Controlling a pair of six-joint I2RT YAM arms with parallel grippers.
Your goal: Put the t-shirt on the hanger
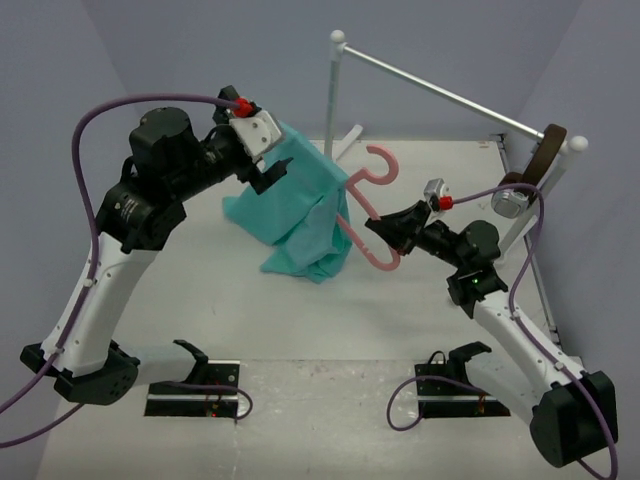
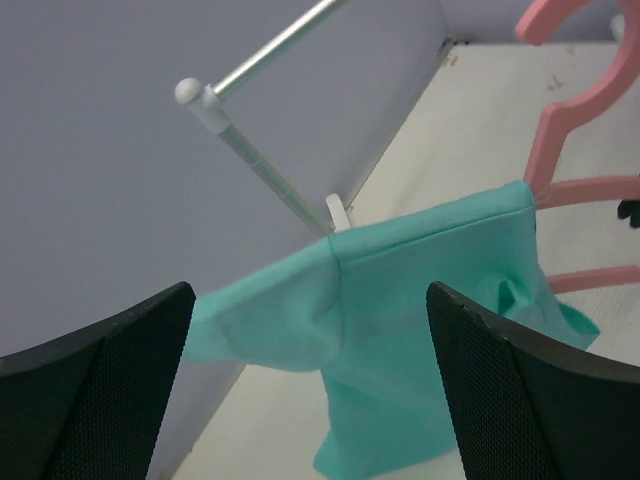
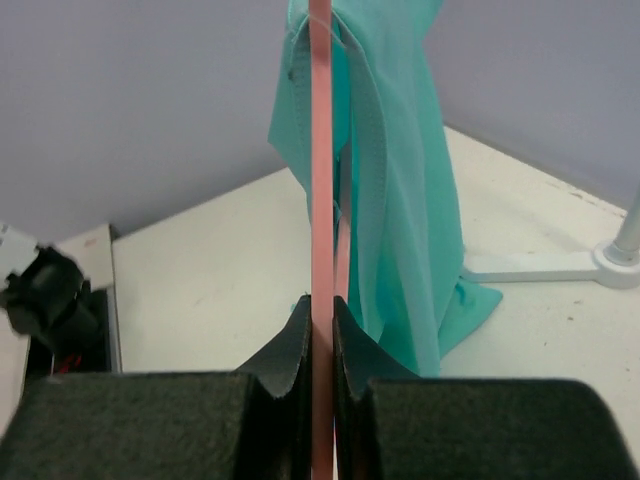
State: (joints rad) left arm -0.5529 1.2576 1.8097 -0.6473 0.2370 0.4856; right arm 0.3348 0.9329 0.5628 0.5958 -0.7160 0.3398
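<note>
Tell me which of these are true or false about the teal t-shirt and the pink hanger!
1. The right tool is clamped shut on the pink hanger. True.
2. The t-shirt lies spread flat on the table. False: it hangs bunched from the hanger.
3. The left tool is open. True.
4. The hanger hangs on the silver rack rod. False: the right tool holds it in the air, apart from the rod.
</note>
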